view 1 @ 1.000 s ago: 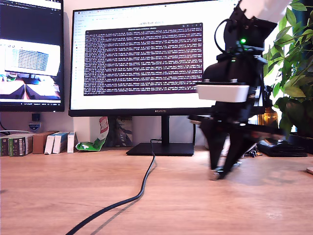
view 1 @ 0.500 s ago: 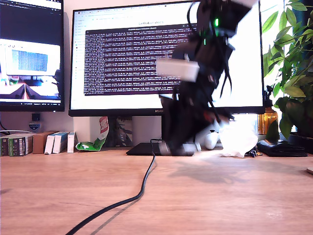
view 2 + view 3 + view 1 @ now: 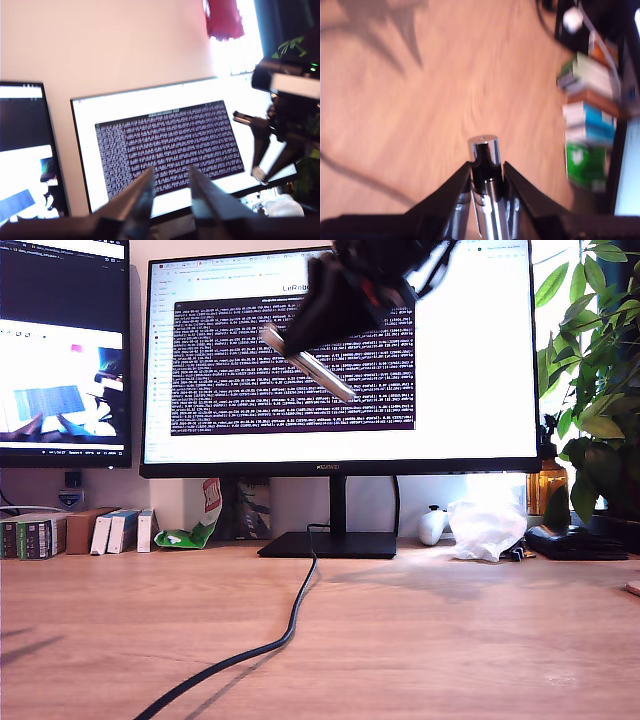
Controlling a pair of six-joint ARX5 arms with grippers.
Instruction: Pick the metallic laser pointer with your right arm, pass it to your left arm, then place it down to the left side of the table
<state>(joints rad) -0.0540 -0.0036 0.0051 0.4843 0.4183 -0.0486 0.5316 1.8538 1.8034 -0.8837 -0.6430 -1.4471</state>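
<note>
- Wood-grain table (image 3: 450, 640) runs across the whole exterior view, with two lit monitors behind it. At that view's left you've got small boxes (image 3: 60, 533) lined up under the smaller monitor (image 3: 64, 350), and a faint arm shadow on the wood.
- Moving toward the middle, the black cable (image 3: 285, 625) snakes forward from the big monitor (image 3: 340, 355) stand; it's no part of the job, just something to steer around when you set down.
- Up high, middle of the exterior view, my second gripper (image 3: 487, 177) is clenched on the metallic laser pointer (image 3: 307, 364). The pointer hangs well above the table, slanted, most of its length sticking out past the fingers. That looks like the right way to offer it for a handover.
- My first gripper (image 3: 170, 187) is empty, jaws a little apart, looking across at the other arm. I'd judge it is lining up to receive.
- Over at the exterior view's right: crumpled plastic (image 3: 484, 528) and a leafy plant (image 3: 600, 370).
</note>
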